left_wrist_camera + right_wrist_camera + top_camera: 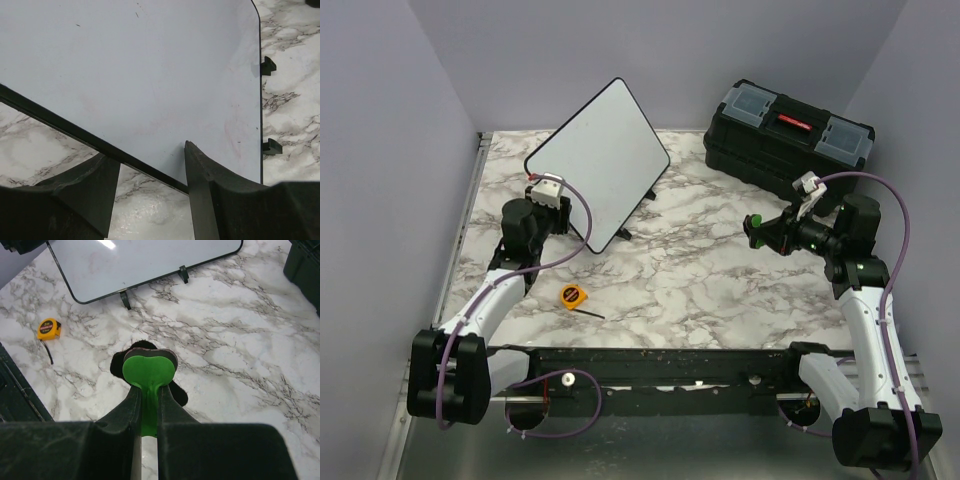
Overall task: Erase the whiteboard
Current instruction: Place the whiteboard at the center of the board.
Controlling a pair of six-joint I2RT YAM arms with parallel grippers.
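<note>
The whiteboard (605, 165) leans tilted on a stand at the back left of the table; it reads blank, with only faint pinkish smears in the left wrist view (150, 75). My left gripper (558, 208) is open at the board's lower left edge; the black rim runs across the gap between its fingers (150, 152), one finger over the board face. My right gripper (767, 232) is shut on a green eraser (755, 228) with a dark felt pad (148, 367), held above the marble, well to the right of the board (145, 260).
A black toolbox (788, 140) with a red handle stands at the back right (302, 265). A yellow tape measure (573, 296) lies near the front left (48, 328). The stand's black feet (184, 274) stick out under the board. Grey walls enclose the table.
</note>
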